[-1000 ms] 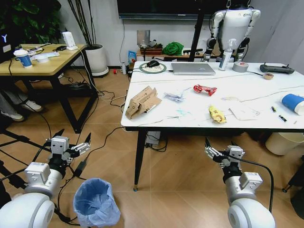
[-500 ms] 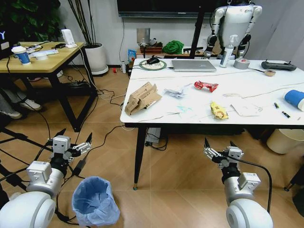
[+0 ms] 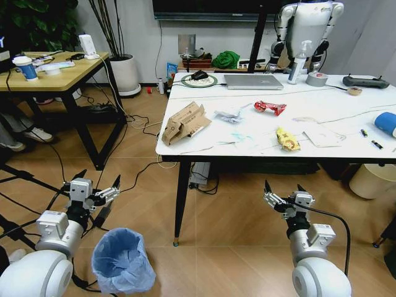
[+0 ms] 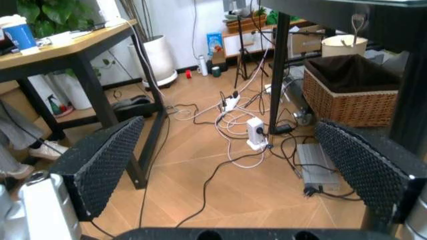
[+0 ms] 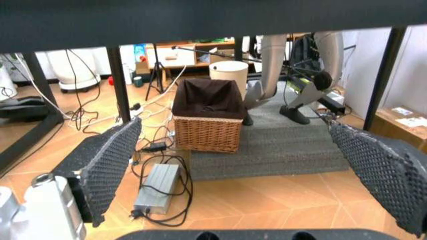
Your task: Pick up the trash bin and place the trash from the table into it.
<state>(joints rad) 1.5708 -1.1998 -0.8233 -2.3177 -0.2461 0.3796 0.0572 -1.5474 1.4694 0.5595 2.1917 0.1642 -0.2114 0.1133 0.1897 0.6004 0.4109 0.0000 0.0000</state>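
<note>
Left tool [image 3: 93, 189] hangs released, fingers spread wide, high above the floor and just behind the trash bin [image 3: 122, 260]; nothing is between its pads [image 4: 100, 165]. Right tool [image 3: 284, 197] is likewise released and empty, held below the front edge of the worktop [image 3: 322, 117], well apart from the bin.

Bin stands upright on the floor at the robot's left, near the worktop's front-left leg, its blue bag crinkled and loose over the rim. Trash lies spread on the worktop: torn cardboard box [image 3: 185, 122] near the left edge, crumpled clear plastic [image 3: 229, 115], red wrapper [image 3: 270, 107], yellow wrapper [image 3: 286, 140], white paper [image 3: 320, 137], blue cup [image 3: 387, 124] at the far right.

Stage, as judged: bin not yet picked up, no trash moved.

Risks from here:
- Grip may close on loose bag film alone rather than the rim; the liner would then pull out or the bin tilt and drop.
- Cables run across the floor close beside the bin and the left arm; a descending tool or a driving base could snag one.
- Bin sits close to the robot, so the reach is steep and cramped.
- Laptop [image 3: 253, 81], tape roll [image 3: 317, 78] and spray bottle [image 3: 301, 62] share the worktop; a sweep for trash could knock them.
- Thin wrappers and paper lie flat, so pads may slip.
</note>
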